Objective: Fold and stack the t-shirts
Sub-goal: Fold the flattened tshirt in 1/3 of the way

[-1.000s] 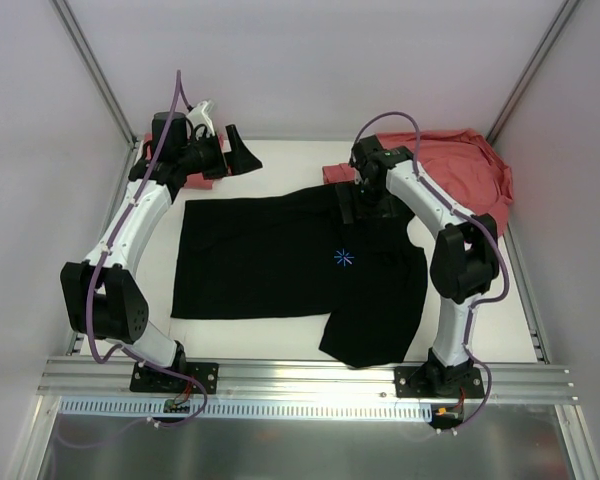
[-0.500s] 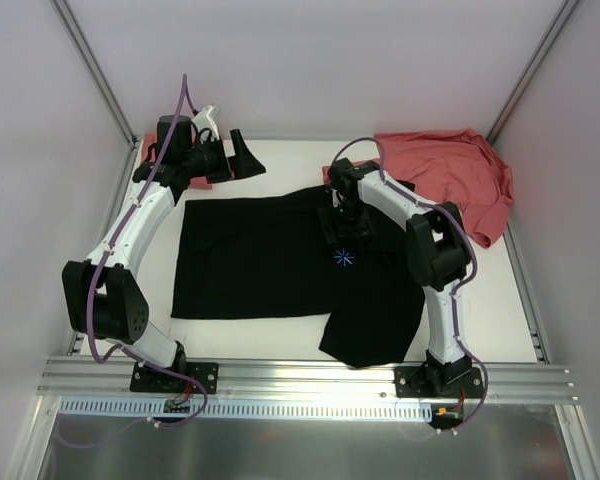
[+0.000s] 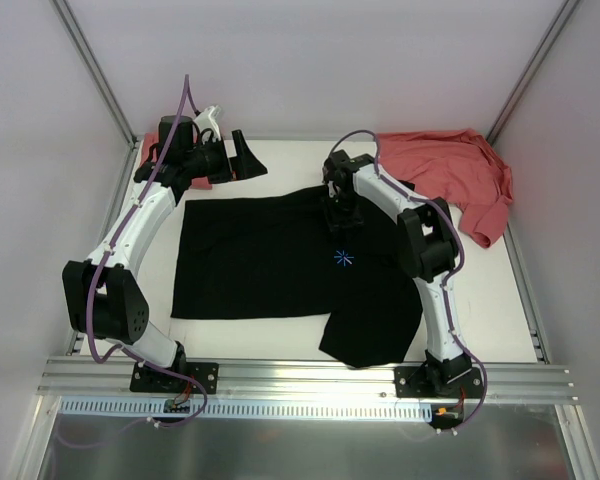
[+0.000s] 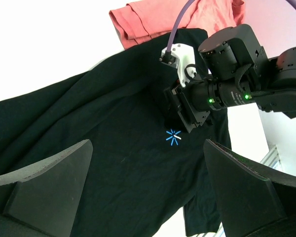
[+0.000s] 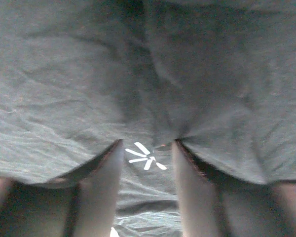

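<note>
The black t-shirt [image 3: 250,260] lies spread flat on the white table, its light-blue starburst [image 3: 344,258] right of centre. My right gripper [image 3: 338,218] points down into the cloth just behind the starburst. In the right wrist view its fingertips [image 5: 148,142] press into the black t-shirt [image 5: 89,74], the jaws narrowed on a pucker of cloth gathered between them. My left gripper [image 3: 242,158] hovers wide open above the back left, holding nothing; in the left wrist view its wide-open jaws [image 4: 148,143] frame the black t-shirt [image 4: 103,123]. A crumpled salmon-red t-shirt [image 3: 445,165] lies at the back right.
A strip of salmon-red cloth [image 3: 192,182] shows under the left arm at the back left. Metal frame posts and white walls enclose the table. A rail [image 3: 300,380] carrying both arm bases runs along the near edge.
My right gripper has moved left from the shirt's collar area to just behind the starburst, come down onto the cloth, and its jaws have narrowed. The left arm has barely shifted.
</note>
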Action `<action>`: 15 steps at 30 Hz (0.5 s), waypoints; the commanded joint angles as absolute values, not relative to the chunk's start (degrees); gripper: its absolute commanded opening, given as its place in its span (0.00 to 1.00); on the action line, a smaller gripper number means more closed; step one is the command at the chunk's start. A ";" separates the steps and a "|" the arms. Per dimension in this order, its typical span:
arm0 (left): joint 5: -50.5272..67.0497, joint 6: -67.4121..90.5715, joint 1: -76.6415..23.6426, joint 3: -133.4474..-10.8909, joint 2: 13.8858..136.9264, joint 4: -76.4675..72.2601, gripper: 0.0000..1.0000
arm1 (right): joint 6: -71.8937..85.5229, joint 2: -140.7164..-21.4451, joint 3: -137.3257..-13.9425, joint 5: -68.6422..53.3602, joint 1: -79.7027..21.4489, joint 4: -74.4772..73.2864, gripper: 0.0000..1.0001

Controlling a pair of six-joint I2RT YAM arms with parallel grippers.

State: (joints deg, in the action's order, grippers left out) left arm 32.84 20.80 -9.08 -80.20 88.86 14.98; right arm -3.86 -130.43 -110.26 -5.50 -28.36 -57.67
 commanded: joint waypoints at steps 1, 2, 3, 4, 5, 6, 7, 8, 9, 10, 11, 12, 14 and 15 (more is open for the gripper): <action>34.01 20.48 -9.67 -81.47 88.42 14.50 0.99 | -3.78 -129.99 -110.13 -3.69 -26.72 -58.98 0.39; 33.93 20.48 -9.58 -81.56 88.50 14.50 0.99 | -3.87 -129.73 -109.60 -3.60 -26.46 -58.89 0.26; 33.93 20.48 -9.67 -81.65 88.59 14.50 0.99 | -3.95 -129.47 -108.56 -3.26 -26.02 -58.89 0.19; 33.93 20.48 -9.58 -81.74 88.68 14.50 0.99 | -4.04 -129.29 -108.02 -2.82 -25.75 -58.80 0.14; 33.93 20.48 -9.58 -81.74 88.77 14.50 0.99 | -4.22 -129.20 -107.67 -2.64 -25.58 -58.71 0.07; 33.93 20.39 -9.67 -81.83 88.77 14.59 0.99 | -4.31 -128.85 -106.80 -2.46 -25.23 -58.62 0.04; 33.75 20.48 -9.58 -81.83 88.77 14.59 0.99 | -4.39 -128.59 -106.44 -2.29 -25.05 -58.54 0.03; 33.75 20.48 -9.67 -81.83 88.77 14.59 0.99 | -4.39 -128.41 -105.91 -2.20 -24.79 -58.19 0.01; 33.66 20.39 -9.67 -81.83 88.77 14.59 0.99 | -4.31 -128.15 -105.56 -2.11 -24.61 -58.10 0.01; 33.58 20.39 -9.67 -81.83 88.77 14.68 0.99 | -4.48 -127.62 -104.69 -2.11 -24.44 -58.10 0.00; 33.40 20.30 -9.67 -81.91 88.77 14.68 0.99 | -4.48 -127.27 -104.16 -2.11 -24.35 -57.66 0.00; 33.40 20.22 -9.67 -81.91 88.86 14.68 0.99 | -4.48 -126.92 -103.72 -2.02 -24.08 -57.48 0.01; 33.40 20.21 -9.58 -82.00 88.95 14.68 0.99 | -4.66 -125.86 -102.58 -2.28 -24.00 -57.48 0.00; 33.31 20.30 -9.67 -82.09 88.95 14.76 0.99 | -4.66 -125.34 -102.13 -2.37 -23.99 -57.57 0.00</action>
State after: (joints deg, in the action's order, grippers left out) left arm 32.80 20.78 -9.08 -80.20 88.88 15.35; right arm -3.81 -128.84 -104.16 -4.27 -24.49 -55.96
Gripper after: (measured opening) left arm 0.990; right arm 0.010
